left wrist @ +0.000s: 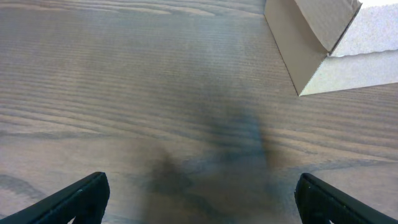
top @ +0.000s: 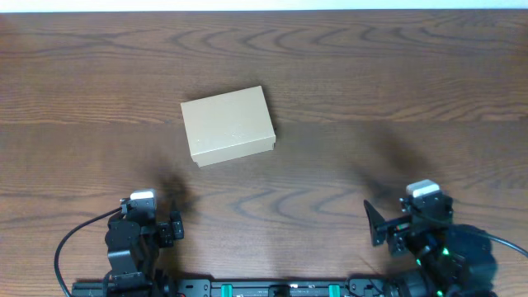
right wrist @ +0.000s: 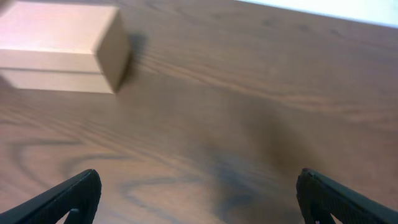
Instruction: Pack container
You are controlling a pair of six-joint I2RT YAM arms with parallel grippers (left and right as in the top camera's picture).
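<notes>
The container (top: 228, 125) is a small tan cardboard box with its lid down, standing on the wooden table (top: 396, 91) a little left of centre. It also shows in the left wrist view (left wrist: 329, 43) at the top right and in the right wrist view (right wrist: 62, 56) at the top left. My left gripper (left wrist: 199, 199) is open and empty near the front edge, well short of the box. My right gripper (right wrist: 199, 199) is open and empty at the front right, apart from the box. No small items are in view.
Both arm bases (top: 136, 239) (top: 429, 231) sit at the table's front edge. The table's far edge (top: 264, 10) meets a white surface.
</notes>
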